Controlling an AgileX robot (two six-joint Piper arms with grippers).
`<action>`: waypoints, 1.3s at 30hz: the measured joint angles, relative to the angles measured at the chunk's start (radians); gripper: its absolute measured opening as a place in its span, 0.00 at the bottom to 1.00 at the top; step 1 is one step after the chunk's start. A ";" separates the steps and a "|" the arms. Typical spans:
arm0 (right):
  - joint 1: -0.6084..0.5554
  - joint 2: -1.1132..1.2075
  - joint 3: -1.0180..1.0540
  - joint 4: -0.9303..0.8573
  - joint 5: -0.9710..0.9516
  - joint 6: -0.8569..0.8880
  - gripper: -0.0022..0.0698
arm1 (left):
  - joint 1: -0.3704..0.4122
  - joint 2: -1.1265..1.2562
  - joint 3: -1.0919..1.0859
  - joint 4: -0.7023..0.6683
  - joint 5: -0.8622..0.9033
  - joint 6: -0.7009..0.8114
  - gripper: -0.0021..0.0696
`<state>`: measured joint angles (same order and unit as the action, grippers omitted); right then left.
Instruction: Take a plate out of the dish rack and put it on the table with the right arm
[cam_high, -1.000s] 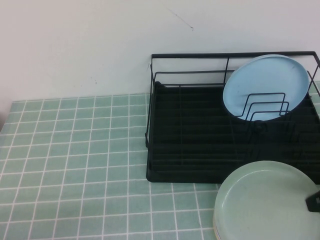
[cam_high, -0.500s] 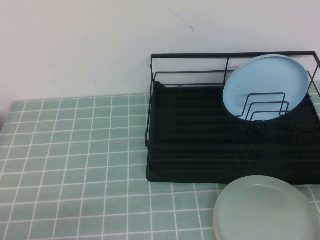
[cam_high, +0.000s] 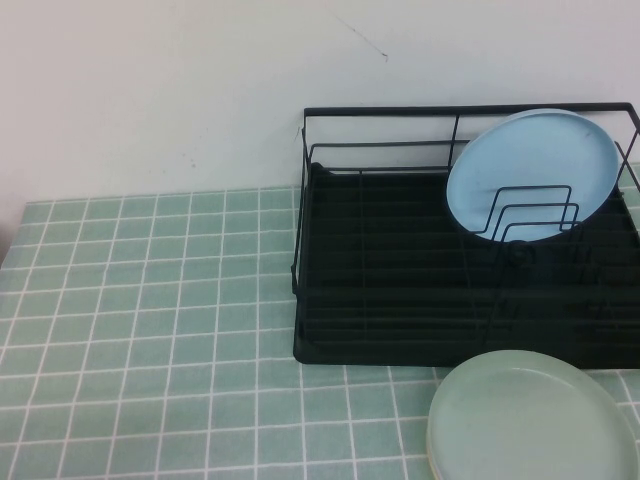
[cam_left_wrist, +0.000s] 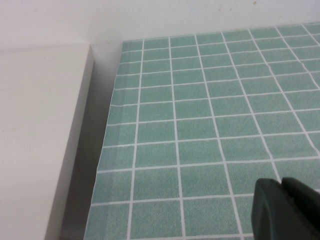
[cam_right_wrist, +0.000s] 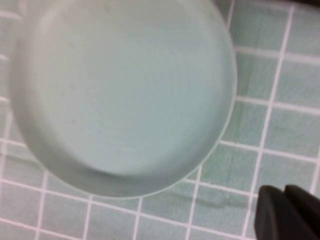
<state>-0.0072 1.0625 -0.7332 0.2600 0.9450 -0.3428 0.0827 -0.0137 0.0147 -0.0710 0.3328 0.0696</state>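
**A:** Where is your plate (cam_high: 530, 418) now?

**B:** It lies flat on the worktop (cam_high: 150, 300), just in front of the dish rack (cam_high: 400, 270). Only the blue plate (cam_high: 533, 172) stands in the rack.

**A:** Is your right gripper (cam_right_wrist: 289, 212) holding it?

**B:** No. You can see it above the worktop just beside the plate, not touching it, fingers pressed together with nothing between them.

**A:** And your left gripper (cam_left_wrist: 284, 210)?

**B:** It hangs over bare tiles well apart from the rack, fingers together, holding nothing.

**A:** So what is left?

**B:** I think the job looks done. You may only need to park the right arm.
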 joint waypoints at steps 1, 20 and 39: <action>0.000 -0.050 0.000 0.000 0.013 0.000 0.05 | 0.000 0.000 0.000 0.000 0.000 0.000 0.02; -0.014 -0.654 0.242 -0.172 -0.338 0.006 0.03 | 0.000 0.000 0.000 0.000 0.000 0.000 0.02; -0.063 -1.073 0.761 -0.133 -0.628 0.084 0.03 | 0.000 0.000 0.000 0.000 0.000 0.000 0.02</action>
<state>-0.0706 -0.0104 0.0280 0.1266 0.3172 -0.2589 0.0827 -0.0137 0.0147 -0.0710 0.3328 0.0696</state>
